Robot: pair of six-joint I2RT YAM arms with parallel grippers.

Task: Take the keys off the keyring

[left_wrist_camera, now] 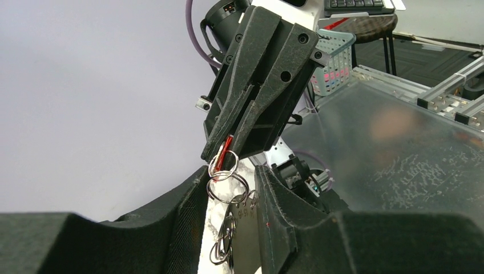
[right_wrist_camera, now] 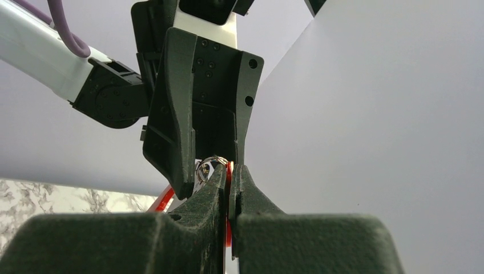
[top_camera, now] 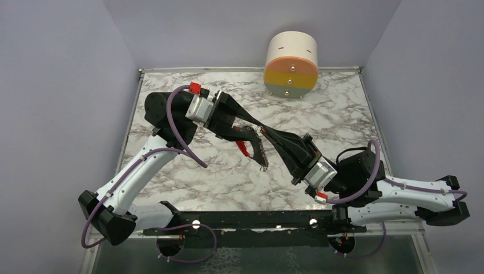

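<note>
Right gripper (right_wrist_camera: pixel 230 174) pinched tight on the red clip (right_wrist_camera: pixel 164 198) of the keyring (left_wrist_camera: pixel 227 185), held in mid-air; left gripper (left_wrist_camera: pixel 231 174) part-open, its fingers straddling the dangling rings; keys too small to make out. Step, as I judge it: seizing a ring; next, close squarely, then draw away. The grippers are nose-to-nose; there is open room over the marble table (top_camera: pixel 342 114).

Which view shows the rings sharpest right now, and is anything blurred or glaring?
Left wrist: rings sharp between its fingers, background at right hazy. Right wrist: its fingers fill the bottom, dark and soft; one ring peeks above them. Top: even light, no glare, keyring too small for detail.
</note>
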